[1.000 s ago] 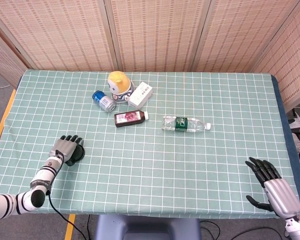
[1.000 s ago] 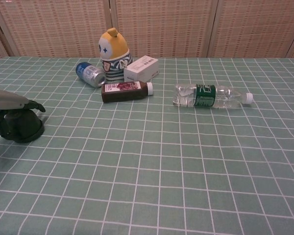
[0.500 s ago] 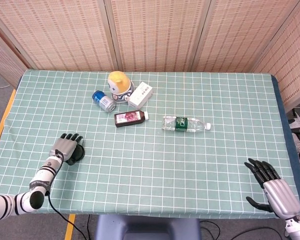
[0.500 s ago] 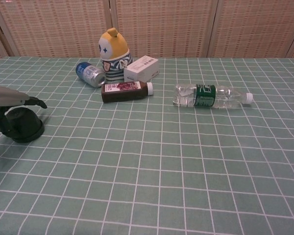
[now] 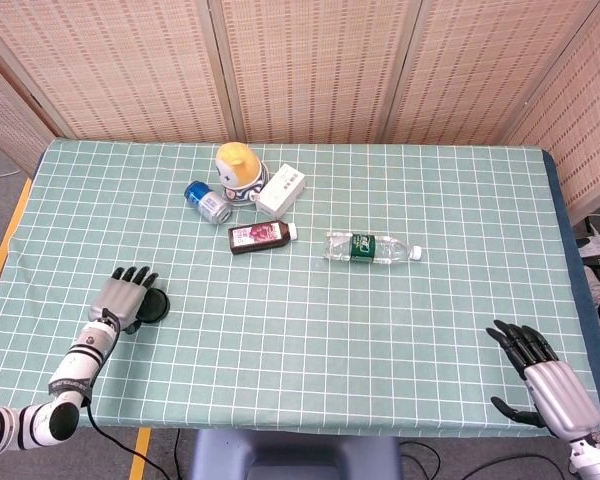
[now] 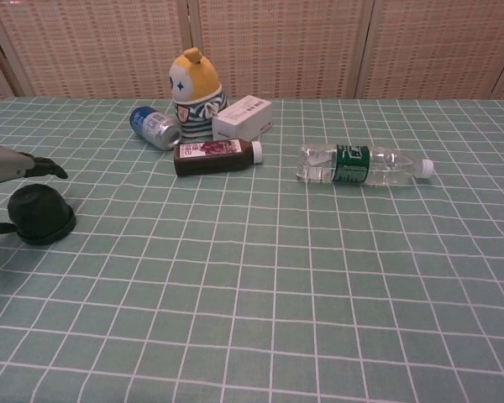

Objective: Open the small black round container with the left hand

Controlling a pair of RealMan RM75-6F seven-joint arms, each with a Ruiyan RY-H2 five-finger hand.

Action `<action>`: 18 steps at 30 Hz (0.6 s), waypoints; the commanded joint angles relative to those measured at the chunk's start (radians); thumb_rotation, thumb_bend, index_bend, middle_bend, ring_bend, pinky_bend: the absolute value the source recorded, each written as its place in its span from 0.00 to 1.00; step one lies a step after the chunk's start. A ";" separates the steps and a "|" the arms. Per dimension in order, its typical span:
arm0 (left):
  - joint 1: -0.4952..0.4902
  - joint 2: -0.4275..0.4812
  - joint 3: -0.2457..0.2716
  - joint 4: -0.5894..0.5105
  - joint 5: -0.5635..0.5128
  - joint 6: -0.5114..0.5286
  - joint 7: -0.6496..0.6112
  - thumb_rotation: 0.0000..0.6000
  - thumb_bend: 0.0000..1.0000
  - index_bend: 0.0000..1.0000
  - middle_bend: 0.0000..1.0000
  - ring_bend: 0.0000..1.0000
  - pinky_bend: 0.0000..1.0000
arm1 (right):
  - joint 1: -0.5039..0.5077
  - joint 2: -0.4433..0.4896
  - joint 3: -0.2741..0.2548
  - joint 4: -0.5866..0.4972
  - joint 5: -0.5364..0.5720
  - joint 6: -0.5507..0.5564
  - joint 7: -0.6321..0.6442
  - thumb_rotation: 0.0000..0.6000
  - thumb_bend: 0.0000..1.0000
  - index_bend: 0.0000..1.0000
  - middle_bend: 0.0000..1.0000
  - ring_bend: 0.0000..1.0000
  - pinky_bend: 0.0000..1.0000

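The small black round container (image 5: 154, 305) stands near the table's front left, and it looks like a dark dome (image 6: 40, 215) in the chest view. My left hand (image 5: 122, 293) hovers just left of it with fingers spread, holding nothing. From the chest camera that hand (image 6: 13, 164) pokes in at the left edge, above and behind the container, with a thumb tip low beside the base. My right hand (image 5: 542, 380) hovers open near the front right corner, far from the container.
At the back centre are a yellow toy figure (image 5: 237, 170), a blue can (image 5: 207, 201) on its side, a white box (image 5: 281, 190), a dark juice bottle (image 5: 261, 236) and a clear water bottle (image 5: 372, 246), both lying down. The table's left edge is close to my left hand.
My left hand has lifted off the container and drawn back to the left, leaving the black dome uncovered. The right hand has sunk slightly toward the front edge.
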 commanded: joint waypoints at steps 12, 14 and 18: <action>0.065 -0.046 -0.029 0.069 0.132 0.032 -0.034 1.00 0.34 0.24 0.19 0.04 0.12 | -0.003 0.008 0.000 -0.011 0.007 -0.002 -0.004 1.00 0.15 0.00 0.00 0.00 0.00; 0.071 -0.045 -0.035 0.070 0.147 0.031 -0.042 1.00 0.34 0.27 0.23 0.06 0.13 | -0.004 0.009 -0.001 -0.011 0.006 -0.001 -0.004 1.00 0.15 0.00 0.00 0.00 0.00; 0.079 -0.046 -0.045 0.077 0.161 0.025 -0.045 1.00 0.34 0.34 0.28 0.10 0.14 | -0.005 0.009 -0.004 -0.012 0.001 0.000 -0.007 1.00 0.15 0.00 0.00 0.00 0.00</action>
